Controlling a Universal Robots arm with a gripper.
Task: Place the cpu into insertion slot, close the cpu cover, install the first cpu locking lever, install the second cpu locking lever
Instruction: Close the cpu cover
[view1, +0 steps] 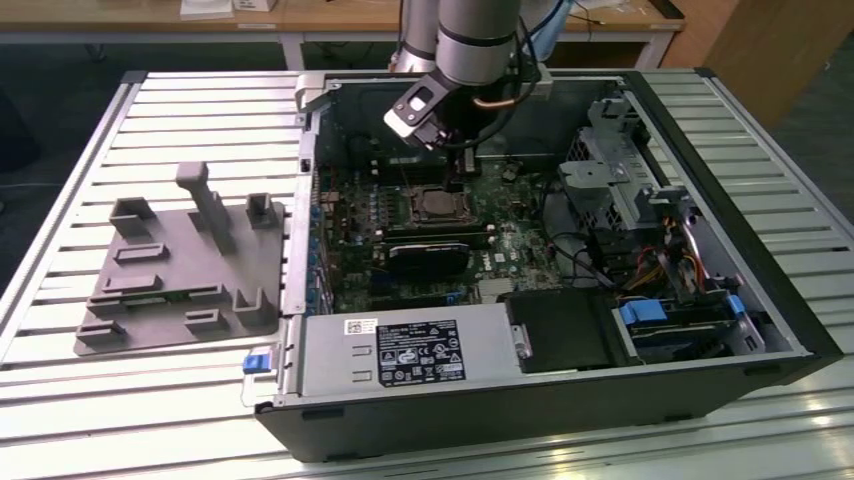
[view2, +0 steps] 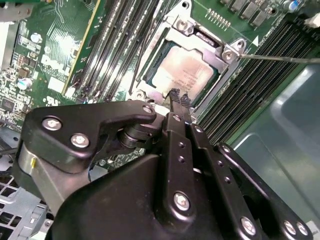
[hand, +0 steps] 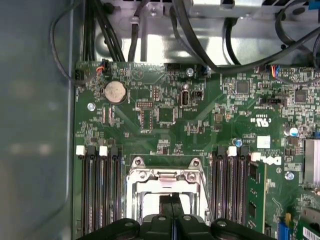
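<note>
Here the gripper (view2: 177, 97) has its fingers pressed together with nothing seen between them, the tips poised just above one edge of the slot (view1: 434, 205). Whether they touch it I cannot tell. The cpu (view2: 185, 72) sits in the slot, its dull silver top facing up. The cover (hand: 165, 176) lies down around it as a silvery frame. A thin lever (view2: 280, 59) runs outward from one corner of the slot.

Black memory slots (hand: 100, 190) flank the slot on both sides, running along the green board. A coin cell (hand: 115, 92) lies farther off on the board.

In the exterior view the arm reaches down into the open case (view1: 534, 420) over the slot. A power supply (view1: 400, 355) sits nearer the camera than the slot, and a grey tray (view1: 147, 300) rests well off to the exterior view's left of it, outside the case.
</note>
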